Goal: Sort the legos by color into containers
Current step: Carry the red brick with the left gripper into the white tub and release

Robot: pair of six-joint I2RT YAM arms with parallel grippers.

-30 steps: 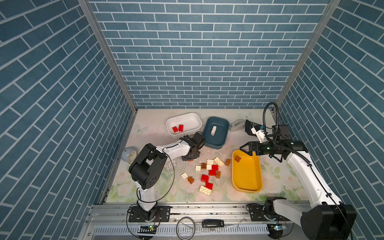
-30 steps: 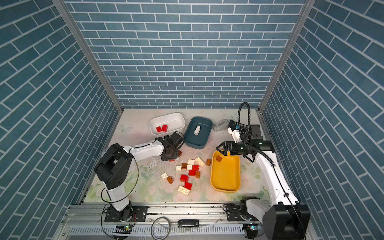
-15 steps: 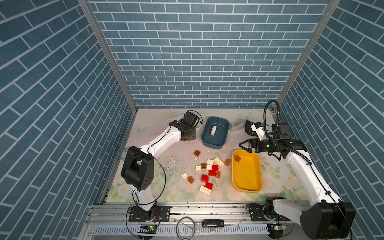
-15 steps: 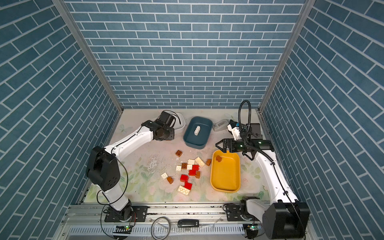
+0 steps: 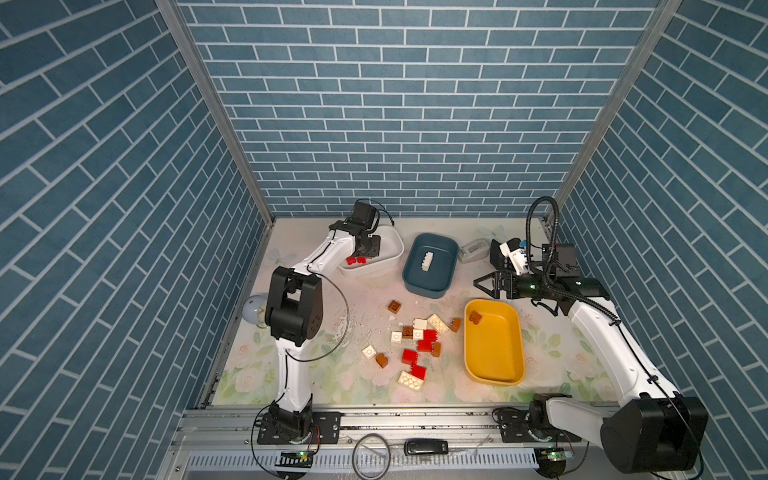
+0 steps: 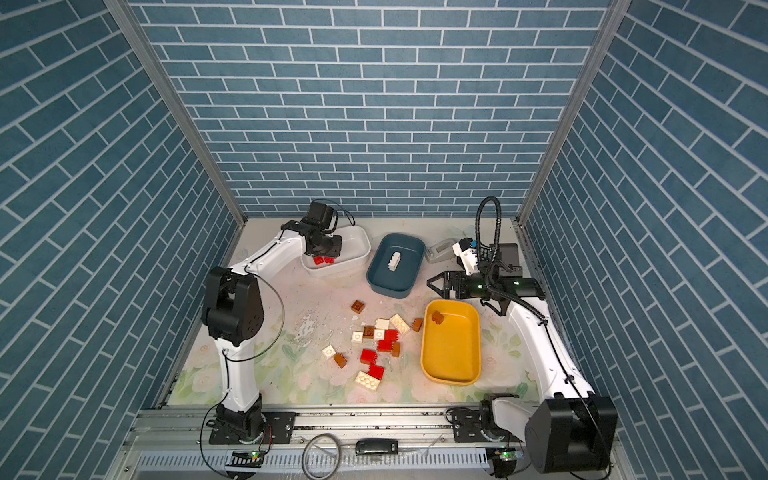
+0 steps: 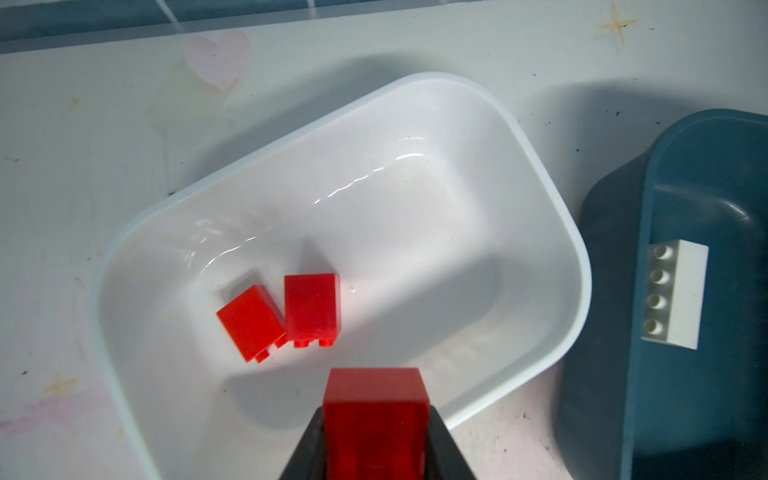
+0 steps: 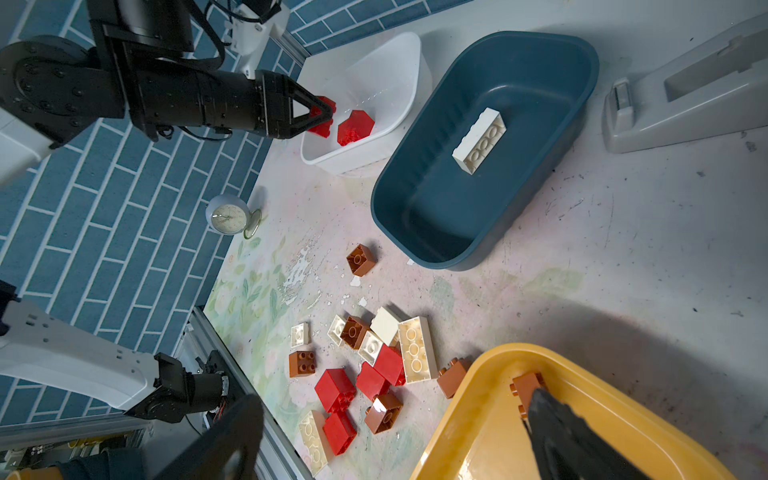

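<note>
My left gripper (image 5: 368, 252) (image 7: 376, 440) is shut on a red lego (image 7: 376, 415) and hangs over the near rim of the white container (image 5: 395, 249) (image 7: 552, 195), which holds two red legos (image 5: 356, 260) (image 7: 311, 309). The teal container (image 5: 415, 284) holds one white oblong lego (image 5: 427, 262). Above the far end of the yellow container (image 5: 494, 374) my right gripper (image 5: 484, 284) (image 8: 392, 409) stands wide open and empty; a brown lego (image 5: 476, 318) (image 8: 525, 384) lies inside below it. Several red, brown and cream legos (image 5: 419, 340) lie loose on the mat between the arms.
A lone brown lego (image 5: 395, 306) lies apart from the pile, near the teal container. A grey tape dispenser (image 5: 473, 250) stands at the back right, and a small round clock (image 5: 254, 309) sits at the left edge beside the left arm's base.
My left arm has swung from the pile to the white container, carrying the red lego. The right gripper has drawn back a little over the yellow container's far end, still open.
</note>
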